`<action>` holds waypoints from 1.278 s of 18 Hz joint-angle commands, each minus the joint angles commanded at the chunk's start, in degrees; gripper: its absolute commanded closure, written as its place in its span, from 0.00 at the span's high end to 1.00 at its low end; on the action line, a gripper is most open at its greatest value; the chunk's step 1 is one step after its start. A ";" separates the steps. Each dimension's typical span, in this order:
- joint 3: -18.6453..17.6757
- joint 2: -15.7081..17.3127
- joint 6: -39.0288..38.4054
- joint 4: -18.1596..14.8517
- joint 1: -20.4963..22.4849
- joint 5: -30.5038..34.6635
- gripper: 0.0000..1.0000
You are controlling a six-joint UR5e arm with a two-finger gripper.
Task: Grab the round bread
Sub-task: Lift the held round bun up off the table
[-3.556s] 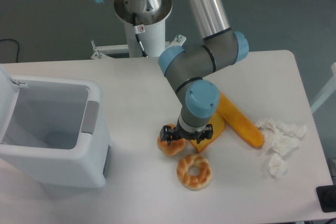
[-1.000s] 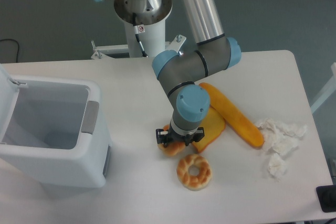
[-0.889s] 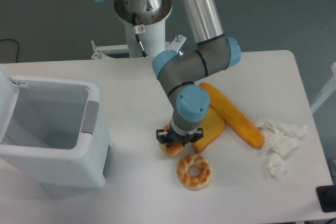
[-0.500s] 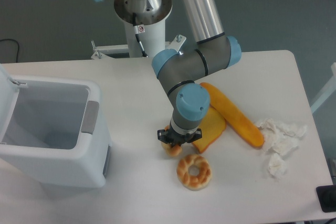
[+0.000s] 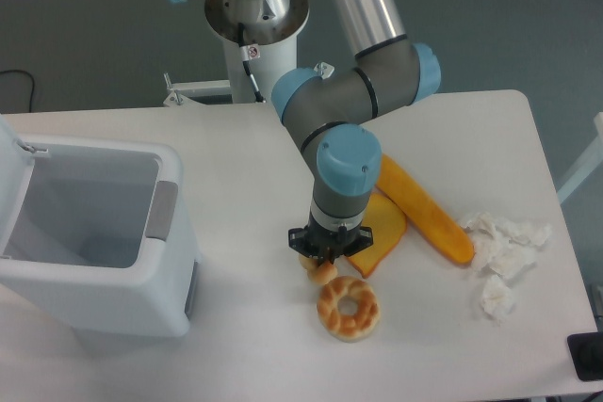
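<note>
- The arm reaches down from the top of the view, its blue-capped wrist pointing straight at the white tabletop (image 5: 236,148).
- The claw (image 5: 323,258) sits below the wrist, near the middle of the scene, its fingers drawn in narrow and pinching the round bread (image 5: 320,268).
- Only a small orange part of the round bread shows beneath the claw; the rest is hidden by the wrist and fingers, and whether it touches the tabletop cannot be told.
- The ring-shaped bread (image 5: 348,307) lies flat on the tabletop at about five o'clock from the claw, just beside the round bread; whether the two touch is unclear.
- A square slice of toast (image 5: 382,233) lies at about two o'clock from the claw, partly covered by the wrist.
- A long orange loaf (image 5: 429,215) lies at three o'clock from the claw, running diagonally from upper left to lower right, its near edge against the toast.
- Crumpled white paper (image 5: 499,256) sits at the right side of the tabletop, near the lower end of the loaf.
- A white bin (image 5: 94,242) with an open top stands at nine o'clock, well apart from the breads.
</note>
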 joint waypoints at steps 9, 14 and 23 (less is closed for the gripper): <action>2.29 7.91 13.27 0.18 -0.79 -0.09 0.08; 3.43 9.15 20.48 0.26 -2.54 -0.53 0.10; 2.99 10.73 23.82 -0.35 -2.90 -1.50 0.07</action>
